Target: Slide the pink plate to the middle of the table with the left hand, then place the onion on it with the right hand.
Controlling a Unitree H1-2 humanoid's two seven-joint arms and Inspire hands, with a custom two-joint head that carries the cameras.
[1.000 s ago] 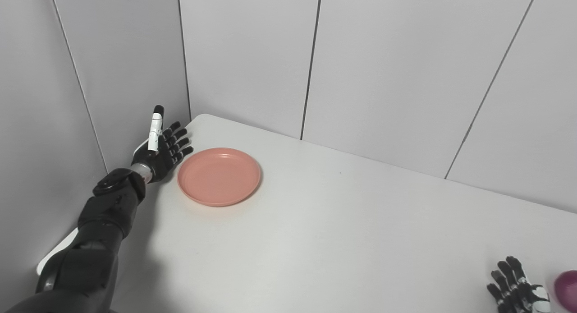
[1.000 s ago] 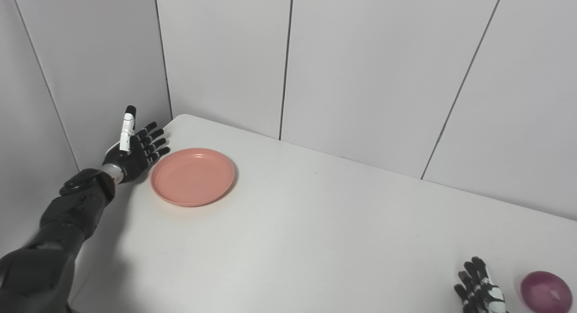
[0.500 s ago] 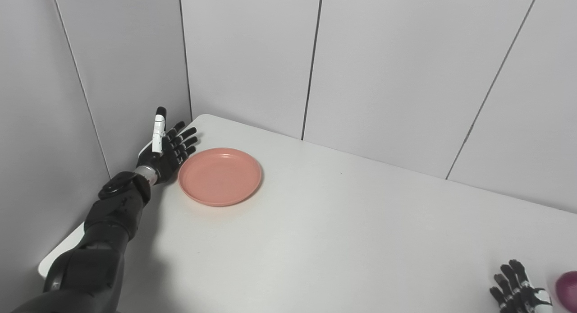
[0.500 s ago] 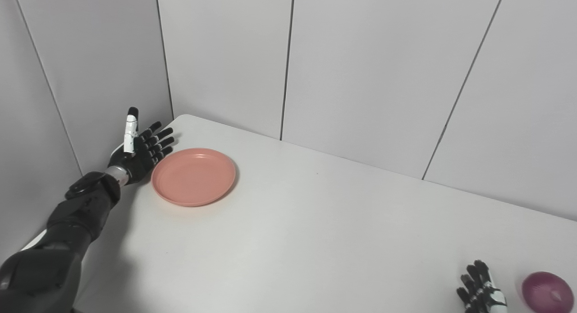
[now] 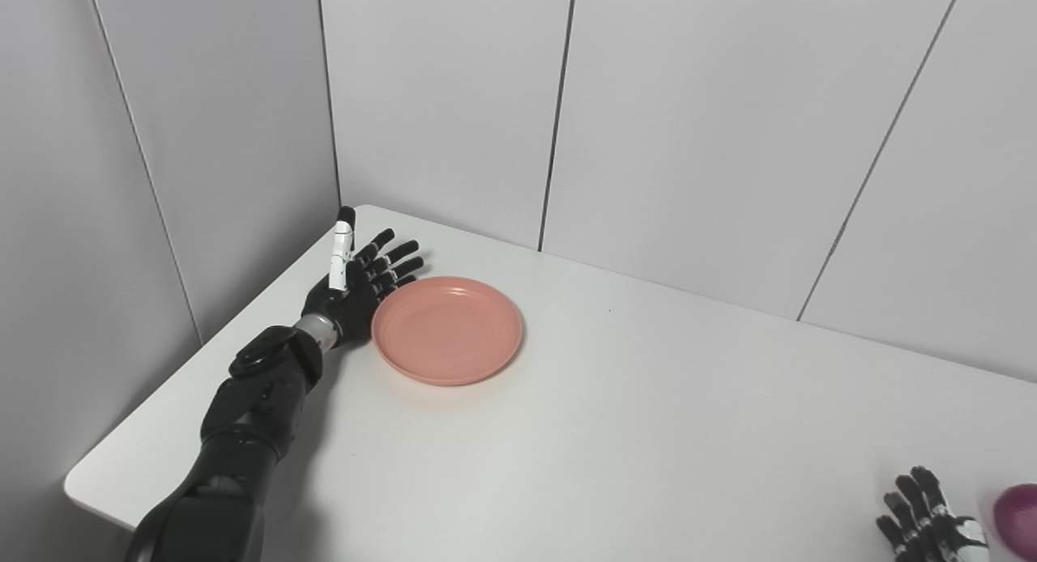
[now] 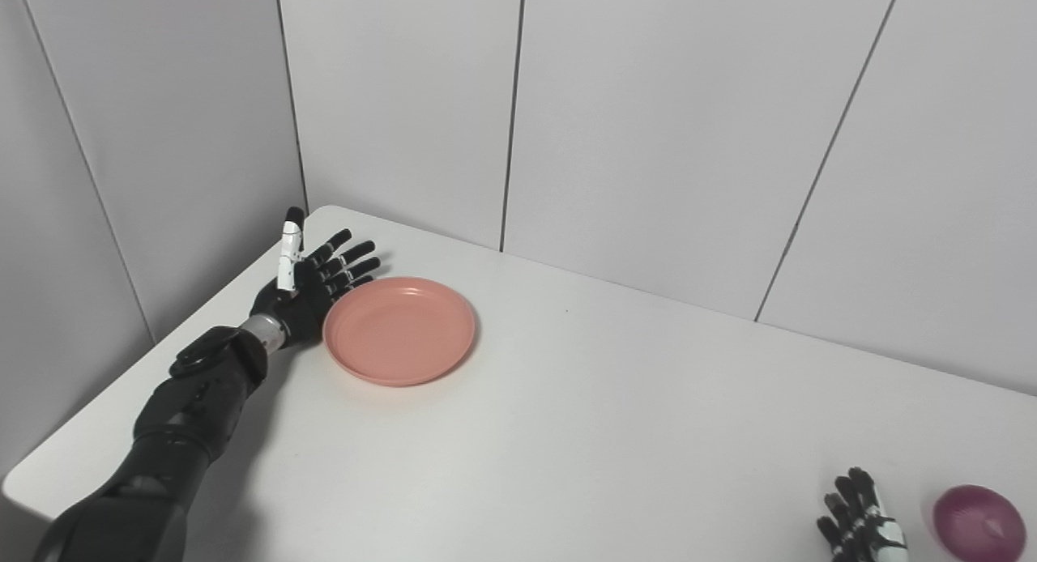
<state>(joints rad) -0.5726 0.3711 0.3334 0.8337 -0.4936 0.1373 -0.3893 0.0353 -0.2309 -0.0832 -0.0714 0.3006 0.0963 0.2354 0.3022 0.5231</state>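
A pink plate [image 5: 447, 329] lies flat on the white table [image 5: 616, 432], left of its middle. My left hand [image 5: 356, 280] stands on edge against the plate's left rim, open, with fingers spread and thumb up. A purple onion [image 6: 978, 522] rests at the table's near right corner. My right hand [image 6: 860, 523] sits just left of the onion at the picture's bottom edge, open, fingers apart, not touching it.
Grey wall panels [image 5: 454, 100] close the table in at the back and on the left. The table's left edge [image 5: 194, 368] runs beside my left forearm.
My left hand has pushed the pink plate to the right, away from the table's left edge. The right hand and the onion stay where they were.
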